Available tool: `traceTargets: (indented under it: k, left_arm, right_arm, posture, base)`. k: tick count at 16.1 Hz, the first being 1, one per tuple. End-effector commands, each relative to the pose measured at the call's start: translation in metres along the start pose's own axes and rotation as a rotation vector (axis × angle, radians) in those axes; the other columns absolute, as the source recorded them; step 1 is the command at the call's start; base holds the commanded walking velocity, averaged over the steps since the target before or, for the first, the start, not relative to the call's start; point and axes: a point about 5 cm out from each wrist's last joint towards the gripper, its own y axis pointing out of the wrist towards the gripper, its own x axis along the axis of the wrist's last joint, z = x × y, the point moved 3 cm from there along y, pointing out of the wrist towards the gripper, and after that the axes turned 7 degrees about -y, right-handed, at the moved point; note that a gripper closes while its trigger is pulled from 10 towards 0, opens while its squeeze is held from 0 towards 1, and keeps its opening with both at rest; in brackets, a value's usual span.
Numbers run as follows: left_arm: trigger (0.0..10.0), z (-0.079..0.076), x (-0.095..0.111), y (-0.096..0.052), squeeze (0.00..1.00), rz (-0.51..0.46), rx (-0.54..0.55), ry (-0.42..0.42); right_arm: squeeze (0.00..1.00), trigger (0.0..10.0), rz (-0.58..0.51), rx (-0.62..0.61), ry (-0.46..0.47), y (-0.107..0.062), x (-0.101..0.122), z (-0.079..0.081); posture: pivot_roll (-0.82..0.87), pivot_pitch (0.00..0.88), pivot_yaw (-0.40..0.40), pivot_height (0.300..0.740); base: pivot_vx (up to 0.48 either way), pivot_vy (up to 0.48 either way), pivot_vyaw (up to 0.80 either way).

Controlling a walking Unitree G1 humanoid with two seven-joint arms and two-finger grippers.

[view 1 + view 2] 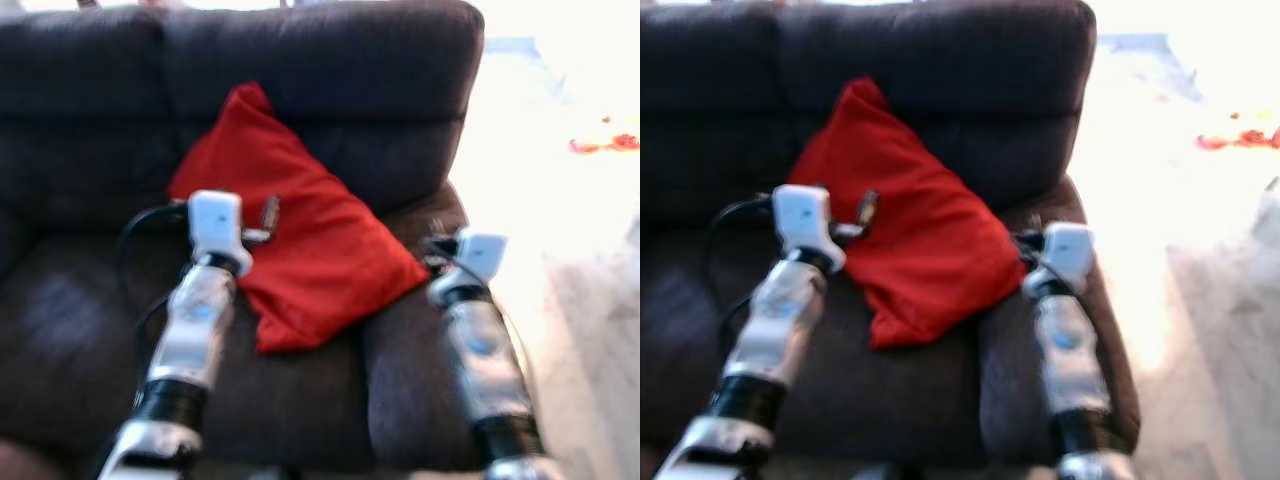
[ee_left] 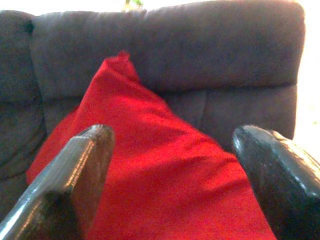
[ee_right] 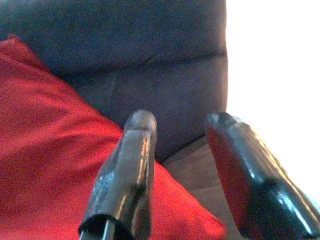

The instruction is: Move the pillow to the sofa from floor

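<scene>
The red pillow [image 1: 300, 240] lies on the dark sofa [image 1: 330, 60], its top corner leaning on the backrest and its lower end on the seat cushion. My left gripper [image 1: 264, 220] hovers over the pillow's left half. It is open in the left wrist view [image 2: 172, 145], with the pillow spread beyond the two black fingers [image 2: 75, 175] and nothing gripped. My right gripper [image 1: 437, 246] is at the pillow's right corner, above the sofa's arm. It is open too [image 3: 182, 135], and the pillow's edge [image 3: 45, 150] lies beside its fingers.
The sofa's padded right arm [image 1: 410, 390] runs under my right forearm. Right of the sofa is bright, sunlit floor [image 1: 560, 330], with small red-orange things [image 1: 605, 143] lying far off. The picture is somewhat blurred.
</scene>
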Motion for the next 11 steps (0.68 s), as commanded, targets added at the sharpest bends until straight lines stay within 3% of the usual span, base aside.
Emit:
traceTargets:
  k: [1,11]
  left_arm:
    - [10.0,-0.0035,0.0023,-0.0002,0.00,-0.013,-0.014,-0.016]
    - [10.0,-0.0056,0.0004,-0.0030,0.00,-0.004,-0.035,-0.035]
  right_arm:
    - [0.00,10.0,0.011,-0.012,-0.008,-0.0008,-0.0024,-0.0049]
    - [0.00,10.0,0.013,-0.008,-0.015,-0.0010,-0.0032,-0.0052]
  posture:
    - [0.05,0.141,0.043,0.739]
    - [0.05,0.146,0.041,0.739]
  base:
    - [0.000,0.000,0.00]
    - [0.000,0.000,0.00]
